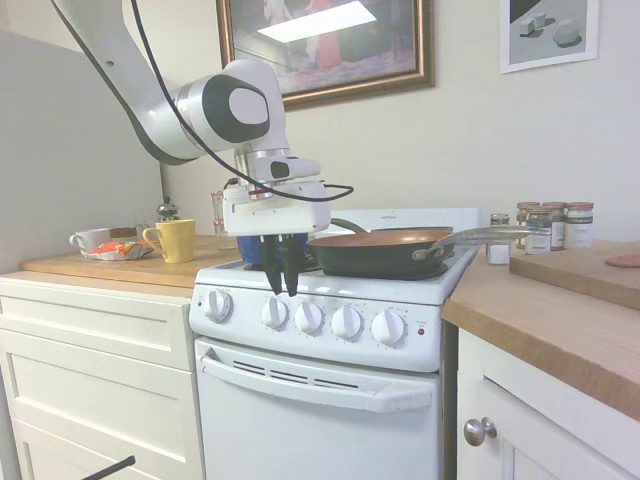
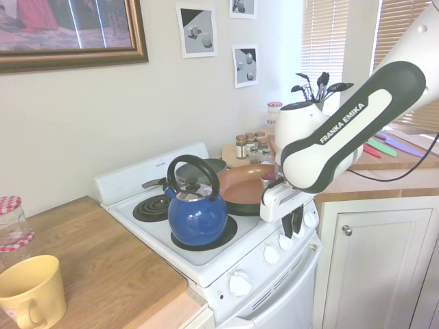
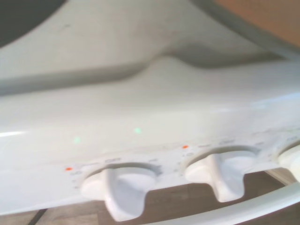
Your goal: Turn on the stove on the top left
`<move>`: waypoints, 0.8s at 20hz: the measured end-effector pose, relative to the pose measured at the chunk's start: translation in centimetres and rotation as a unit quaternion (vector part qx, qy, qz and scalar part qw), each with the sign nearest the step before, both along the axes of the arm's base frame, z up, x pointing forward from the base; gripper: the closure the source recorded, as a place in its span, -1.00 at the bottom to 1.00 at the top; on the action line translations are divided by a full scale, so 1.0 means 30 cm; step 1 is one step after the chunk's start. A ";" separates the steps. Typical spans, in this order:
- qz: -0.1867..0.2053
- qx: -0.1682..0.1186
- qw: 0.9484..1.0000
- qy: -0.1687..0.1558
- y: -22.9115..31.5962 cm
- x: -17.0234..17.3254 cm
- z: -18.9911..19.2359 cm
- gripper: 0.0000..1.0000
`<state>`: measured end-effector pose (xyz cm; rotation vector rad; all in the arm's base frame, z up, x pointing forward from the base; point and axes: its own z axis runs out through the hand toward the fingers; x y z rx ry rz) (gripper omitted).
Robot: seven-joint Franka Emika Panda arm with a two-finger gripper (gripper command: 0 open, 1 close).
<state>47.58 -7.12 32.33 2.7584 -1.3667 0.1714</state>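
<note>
- Stove (image 1: 330, 350): narrow white range between the white cabinets; I count five front knobs and a small red light (image 1: 421, 331) at the panel's right end.
- Gripper (image 1: 282, 290): I have it hanging just above the panel's upper edge, over the second knob (image 1: 274, 312); fingers point down, close together with a slim gap, gripping nothing.
- Wrist view: two knobs close below, the nearer one (image 3: 119, 185) with its ridge upright; the labels are too blurred to read.
- Stovetop: blue kettle (image 2: 197, 212) on the front left burner, pan (image 1: 385, 250) on the right.
- Progress: approach looks done; no knob grasped. Left, by my judgement: lower, clamp the right knob, twist.
</note>
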 end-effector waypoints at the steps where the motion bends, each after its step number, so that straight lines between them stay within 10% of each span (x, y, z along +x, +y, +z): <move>1: -0.002 -0.002 1.000 0.000 -0.004 0.000 -0.003 1.00; 16: -0.011 -0.016 1.000 0.007 -0.049 0.081 -0.054 1.00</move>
